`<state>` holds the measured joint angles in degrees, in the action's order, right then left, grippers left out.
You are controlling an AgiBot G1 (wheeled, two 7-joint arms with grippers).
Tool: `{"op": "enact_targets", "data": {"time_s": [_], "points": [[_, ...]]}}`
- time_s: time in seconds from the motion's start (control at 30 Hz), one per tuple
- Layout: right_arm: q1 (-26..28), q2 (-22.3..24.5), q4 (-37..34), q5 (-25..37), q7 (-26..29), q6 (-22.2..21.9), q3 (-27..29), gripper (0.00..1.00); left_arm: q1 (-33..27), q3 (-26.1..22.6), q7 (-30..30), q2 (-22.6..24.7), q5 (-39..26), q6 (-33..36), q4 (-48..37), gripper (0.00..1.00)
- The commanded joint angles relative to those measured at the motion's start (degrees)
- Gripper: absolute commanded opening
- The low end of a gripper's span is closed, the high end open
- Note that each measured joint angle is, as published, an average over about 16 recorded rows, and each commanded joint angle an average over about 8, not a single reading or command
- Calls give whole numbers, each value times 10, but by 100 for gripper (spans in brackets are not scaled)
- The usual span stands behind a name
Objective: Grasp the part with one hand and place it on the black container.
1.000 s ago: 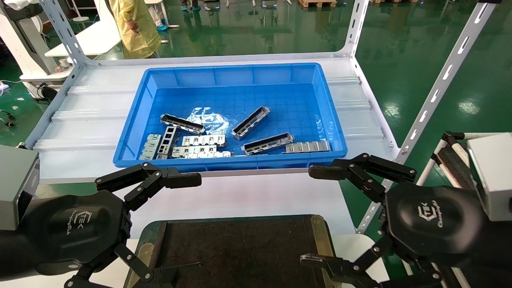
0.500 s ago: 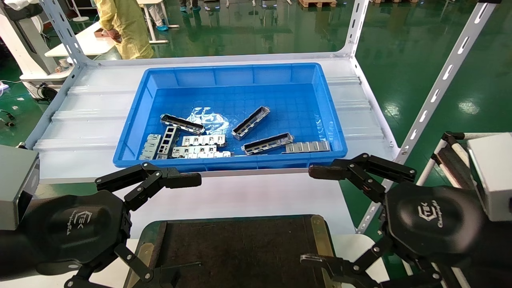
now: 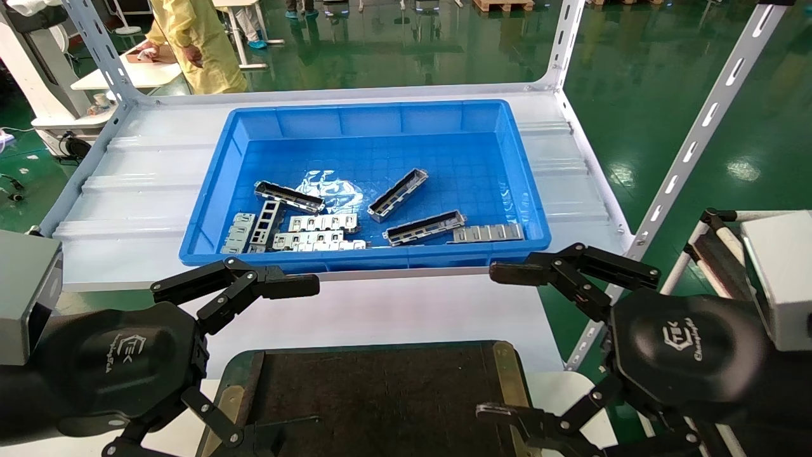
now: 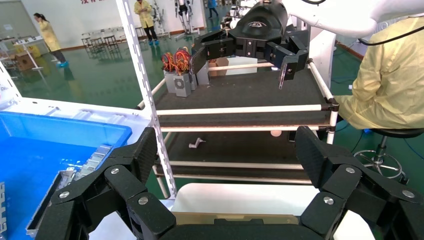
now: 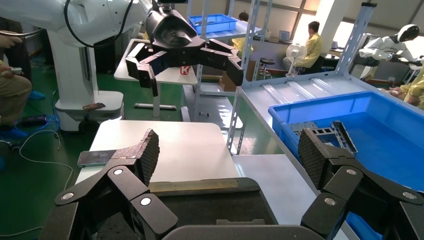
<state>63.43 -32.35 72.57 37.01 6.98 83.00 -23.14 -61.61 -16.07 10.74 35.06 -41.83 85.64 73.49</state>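
Observation:
Three grey channel parts lie in the blue bin [image 3: 380,115]: one slanted at the middle [image 3: 398,195], one nearer the front [image 3: 424,228], one on the left [image 3: 289,197]. The black container [image 3: 380,393] sits at the near edge, between my two arms, with nothing on it; its rim shows in the right wrist view [image 5: 192,186] and the left wrist view [image 4: 225,218]. My left gripper [image 3: 279,362] is open and empty over the container's left edge, also seen in its own wrist view [image 4: 227,150]. My right gripper [image 3: 501,343] is open and empty at the container's right edge, also seen in its own wrist view [image 5: 229,150].
Flat silver plates [image 3: 323,223] [image 3: 488,233] lie among the parts along the bin's front wall. The bin stands on a white shelf [image 3: 146,190] with slotted uprights [image 3: 698,133]. A rack [image 4: 240,107] stands at my right. A person in yellow [image 3: 196,38] is behind the shelf.
Neither arm nor any part has moved. Only the person in yellow at the back has shifted to the left.

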Motion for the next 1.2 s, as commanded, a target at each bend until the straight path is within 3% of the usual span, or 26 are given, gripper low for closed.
{"op": "enact_targets", "data": {"time_s": [0.03,0.7,1.2], "points": [[0,0,0,0,0,0,0,100,0,0,0,0,0,0,0,100],[0,0,0,0,0,0,0,100,-9,-5,6,7,-9,-9,-11,100],[0,0,0,0,0,0,0,100,-78,-52,53,75,-112,-111,-46,100]]}}
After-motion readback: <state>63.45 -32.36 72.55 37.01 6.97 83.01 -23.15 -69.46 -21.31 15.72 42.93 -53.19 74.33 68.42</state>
